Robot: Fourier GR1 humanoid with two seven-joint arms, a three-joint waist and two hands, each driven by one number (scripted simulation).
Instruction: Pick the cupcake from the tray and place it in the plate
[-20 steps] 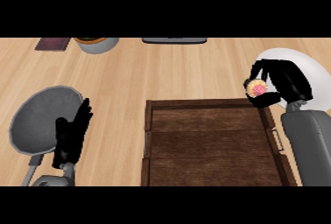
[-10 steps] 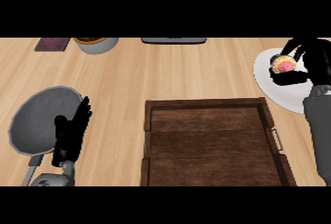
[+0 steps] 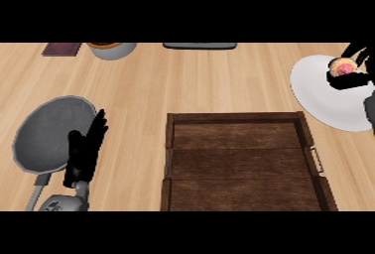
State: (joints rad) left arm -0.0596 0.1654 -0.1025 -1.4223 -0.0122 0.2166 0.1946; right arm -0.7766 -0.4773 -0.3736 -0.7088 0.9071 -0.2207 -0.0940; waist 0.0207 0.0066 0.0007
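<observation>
No writing or label can be read on anything here. At the right edge of the frame the right hand (image 3: 350, 74) has its fingers curled round the cupcake (image 3: 341, 66), pink-topped, held over the upper part of the white plate (image 3: 326, 101); whether the cupcake touches the plate I cannot tell. Half a second ago the hand sat a little further left over the plate, and a second ago it was only just at the plate's left rim, so it has carried the cupcake outward to the right. The brown tray (image 3: 242, 163) in the lower middle shows only its bare slatted floor, with open wooden counter (image 3: 190, 84) all round it. The left hand (image 3: 86, 151) rests at lower left, fingers straight and together, beside the grey pan (image 3: 47, 134), unchanged. Along the top edge sit a grey bowl (image 3: 112, 49), a dark red card (image 3: 62, 48) and a dark flat object (image 3: 200, 45).
</observation>
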